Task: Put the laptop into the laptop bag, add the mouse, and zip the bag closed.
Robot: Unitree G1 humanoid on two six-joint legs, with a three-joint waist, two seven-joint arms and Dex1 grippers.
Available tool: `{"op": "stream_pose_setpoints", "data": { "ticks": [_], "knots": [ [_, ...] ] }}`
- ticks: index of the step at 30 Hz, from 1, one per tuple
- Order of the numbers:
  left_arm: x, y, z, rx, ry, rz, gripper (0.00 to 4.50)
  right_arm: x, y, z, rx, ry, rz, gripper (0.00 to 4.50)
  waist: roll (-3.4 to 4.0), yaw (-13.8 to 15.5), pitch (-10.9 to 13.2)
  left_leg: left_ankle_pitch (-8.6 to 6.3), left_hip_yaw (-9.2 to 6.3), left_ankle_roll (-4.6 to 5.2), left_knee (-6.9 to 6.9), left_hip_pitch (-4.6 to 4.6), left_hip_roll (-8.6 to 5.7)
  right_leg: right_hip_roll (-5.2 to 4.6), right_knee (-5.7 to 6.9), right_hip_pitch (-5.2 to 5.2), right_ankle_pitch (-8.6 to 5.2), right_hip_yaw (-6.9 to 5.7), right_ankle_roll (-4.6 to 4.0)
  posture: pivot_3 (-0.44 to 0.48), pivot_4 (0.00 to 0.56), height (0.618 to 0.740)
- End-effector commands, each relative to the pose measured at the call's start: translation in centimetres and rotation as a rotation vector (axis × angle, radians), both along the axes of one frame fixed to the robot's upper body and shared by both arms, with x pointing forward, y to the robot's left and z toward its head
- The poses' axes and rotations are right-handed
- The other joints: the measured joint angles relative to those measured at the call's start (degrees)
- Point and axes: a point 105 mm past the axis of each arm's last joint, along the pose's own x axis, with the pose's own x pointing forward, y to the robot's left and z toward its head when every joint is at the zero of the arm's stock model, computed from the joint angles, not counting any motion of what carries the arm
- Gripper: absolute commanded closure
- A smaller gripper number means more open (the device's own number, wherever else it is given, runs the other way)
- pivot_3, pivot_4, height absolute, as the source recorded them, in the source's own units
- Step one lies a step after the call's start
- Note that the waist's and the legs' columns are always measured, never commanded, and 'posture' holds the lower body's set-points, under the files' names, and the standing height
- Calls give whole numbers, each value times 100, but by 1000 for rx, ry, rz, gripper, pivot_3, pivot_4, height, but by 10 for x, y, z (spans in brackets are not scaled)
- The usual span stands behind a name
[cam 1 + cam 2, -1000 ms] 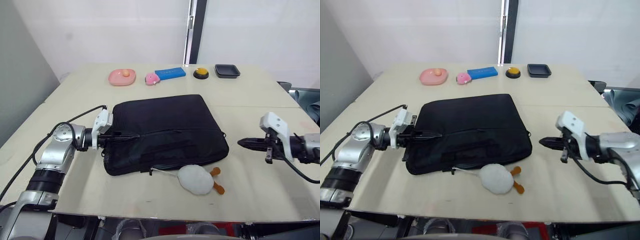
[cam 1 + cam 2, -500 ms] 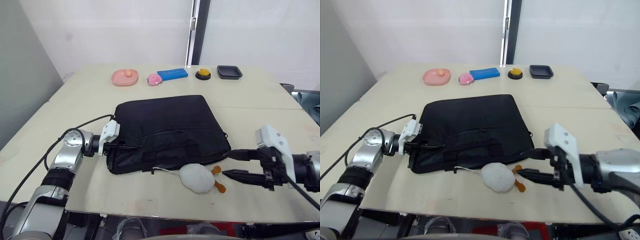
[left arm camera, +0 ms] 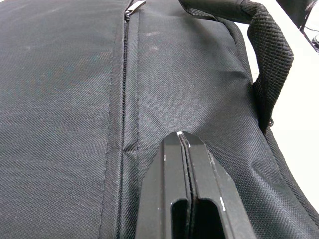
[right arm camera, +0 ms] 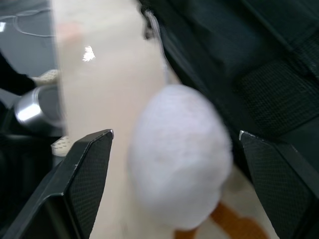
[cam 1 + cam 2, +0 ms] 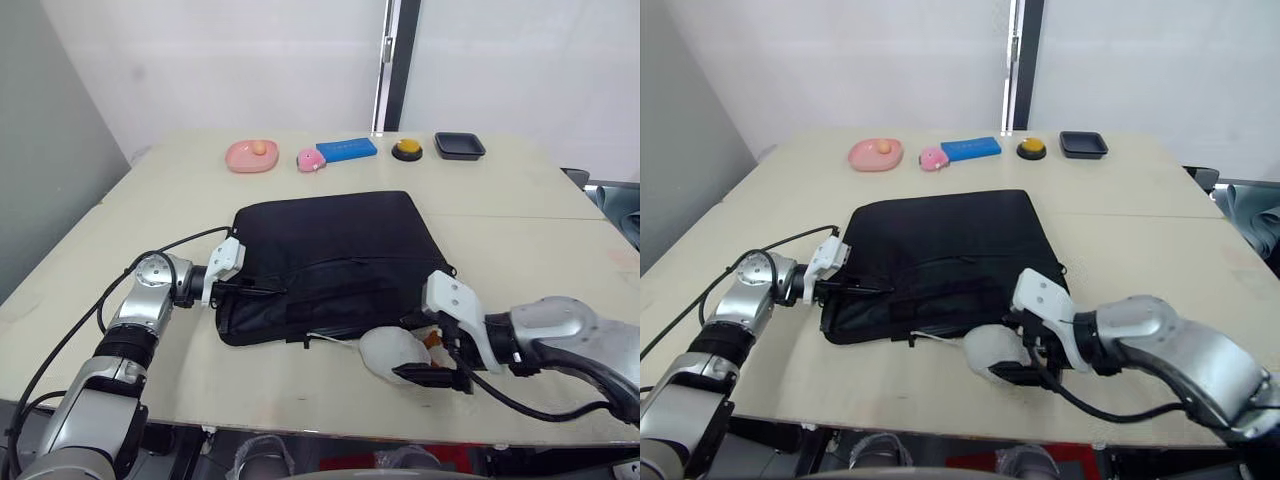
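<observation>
Left eye view: the laptop bag (image 5: 335,262) lies flat at the middle of the table (image 5: 520,200), its zipper edge and strap handles toward the robot. No laptop is exposed on the table; it is probably already inside the bag, though that cannot be confirmed from these views.

The left gripper (image 5: 262,291) is at the bag's left near corner. The left wrist view shows its two fingers pressed together against the black fabric beside a zipper seam; whether they pinch a zipper pull or a fold of cloth cannot be told.

The right gripper (image 5: 425,362) is low over the table at the bag's near edge. Its fingers are spread wide, one on either side of the white plush toy (image 5: 393,352) with orange feet, which touches the bag's front edge. The right wrist view confirms the toy (image 4: 179,154) sits between the parted fingers, not yet clamped.

Judgement: the step in hand is zipping the bag closed, with this white object, tied by a cord to the zipper pull, seemingly being used as the handle.

The next move calls for closing the fingers squarely on the soft body, then pulling it to the right along the bag's front edge to draw the zipper.
</observation>
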Motion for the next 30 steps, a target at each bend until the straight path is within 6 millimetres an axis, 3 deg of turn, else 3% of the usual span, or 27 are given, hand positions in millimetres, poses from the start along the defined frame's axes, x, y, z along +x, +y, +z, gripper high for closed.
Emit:
{"op": "stream_pose_setpoints", "data": {
  "ticks": [1,8,11,16,20,27,30],
  "knots": [
    [-7,1,-14,44,64,-27,4500,1,6,-8,-18,-2,27,773,0,1,0,0,0,0,-1,-1,0,0,-2,0,0,0,0,0,150,740],
    [-13,2,-20,67,104,-39,4500,-3,-1,-18,-40,35,44,3095,1,-3,-1,0,0,0,-1,-1,-6,-6,-3,1,0,0,1,0,150,740],
    [-20,7,-34,129,116,-58,4500,-1,-12,-15,-61,35,7,4114,2,0,-2,-1,1,0,-1,-1,-6,-6,-4,2,0,1,1,0,150,740],
    [-26,10,-46,180,111,-86,4500,-11,-37,-11,-87,59,-34,4114,15,12,-18,-2,2,2,-8,2,-10,-11,-22,14,-1,-1,1,0,150,740],
    [-29,10,-51,193,107,-99,4500,-14,-70,-6,-114,66,-135,4114,28,7,-35,-4,2,6,-14,7,-16,-18,-32,22,-2,-3,4,0,150,740],
    [-29,8,-53,198,98,-114,4500,-15,-140,-8,-213,66,-327,4114,45,-12,-83,-5,4,20,-13,9,-45,-42,-33,25,-5,3,8,0,150,740],
    [-29,6,-54,196,94,-122,4500,-10,-183,-4,-291,41,-439,4114,42,-12,-98,-6,7,26,-13,7,-54,-51,-36,26,-7,5,12,0,150,740]
  ]
}}
